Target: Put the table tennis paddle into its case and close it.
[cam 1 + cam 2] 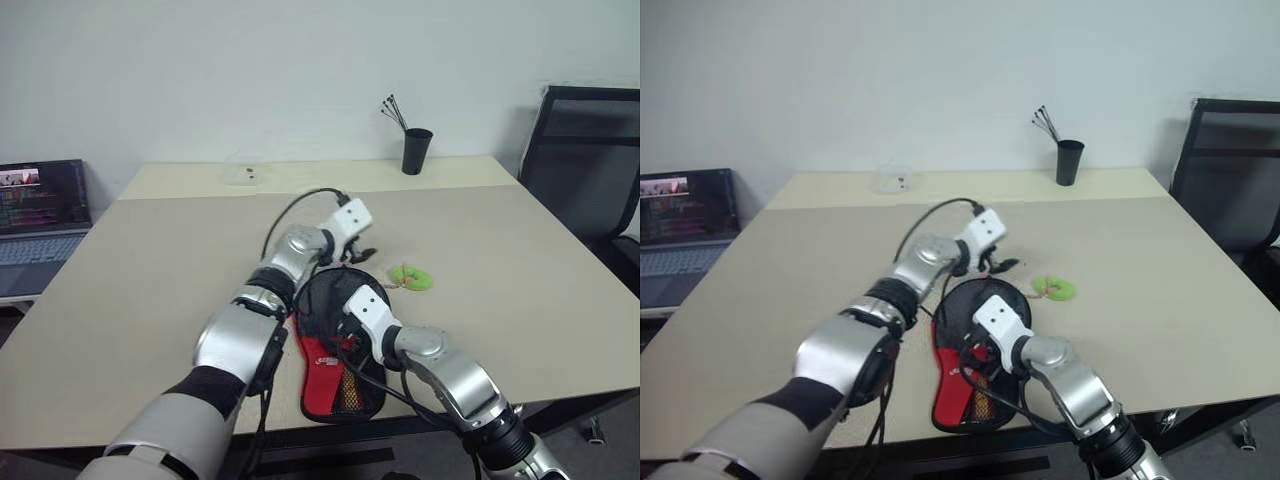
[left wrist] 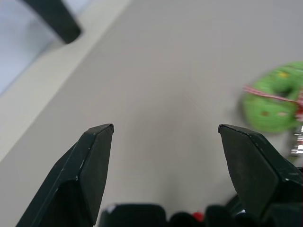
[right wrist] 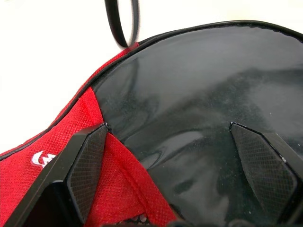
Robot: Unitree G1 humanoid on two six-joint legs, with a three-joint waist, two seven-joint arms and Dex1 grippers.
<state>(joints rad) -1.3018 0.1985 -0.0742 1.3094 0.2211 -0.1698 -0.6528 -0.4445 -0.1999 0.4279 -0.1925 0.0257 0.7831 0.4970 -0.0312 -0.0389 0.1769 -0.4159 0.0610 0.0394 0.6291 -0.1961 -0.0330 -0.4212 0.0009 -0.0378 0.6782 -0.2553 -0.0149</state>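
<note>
While my left gripper [image 2: 165, 132] spreads wide and empty above bare table [image 1: 180, 260], reaching far, my right gripper [image 3: 168, 130] gapes over the case [image 1: 335, 370] near me; my left wrist view catches a green toy [image 2: 274, 97].

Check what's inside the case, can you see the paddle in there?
The case lies flat at the table's near edge, black and red fabric facing up. No paddle shows; the fabric and the right gripper above it cover whatever is inside, so I cannot tell.
</note>
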